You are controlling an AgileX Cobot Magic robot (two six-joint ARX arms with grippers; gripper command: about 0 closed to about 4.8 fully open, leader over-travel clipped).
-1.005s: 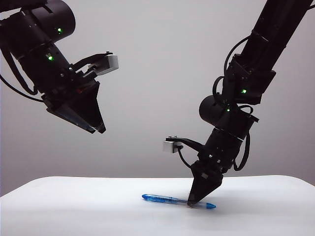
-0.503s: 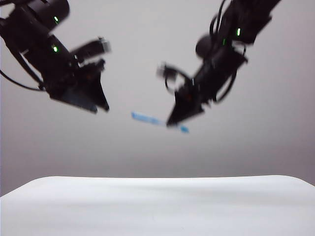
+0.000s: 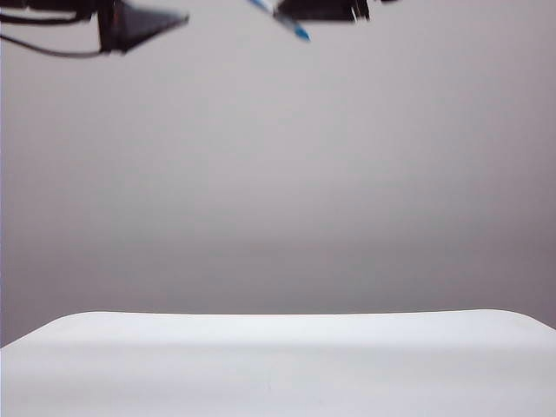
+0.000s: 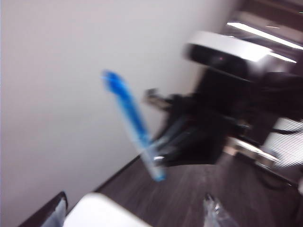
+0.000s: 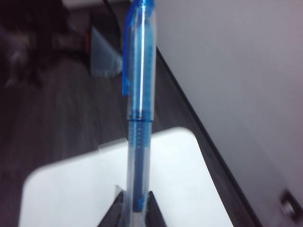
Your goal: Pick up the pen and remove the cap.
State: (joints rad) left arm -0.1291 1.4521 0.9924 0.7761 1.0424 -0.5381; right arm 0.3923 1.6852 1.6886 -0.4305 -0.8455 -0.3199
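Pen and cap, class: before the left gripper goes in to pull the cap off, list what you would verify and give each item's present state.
1. Pen clamped in the right gripper: ok, fingers closed on the barrel's lower end.
2. Cap on the pen: ok, seated at the free end.
3. Pen lifted off the table: ok, it is high at the exterior view's top edge.
4. Left gripper free to take the cap: ok, nothing shows between its fingers; they stand wide open.
5. Left gripper lined up with the cap: not ok, a gap separates them.
6. Arms steady: not ok, both are moving.
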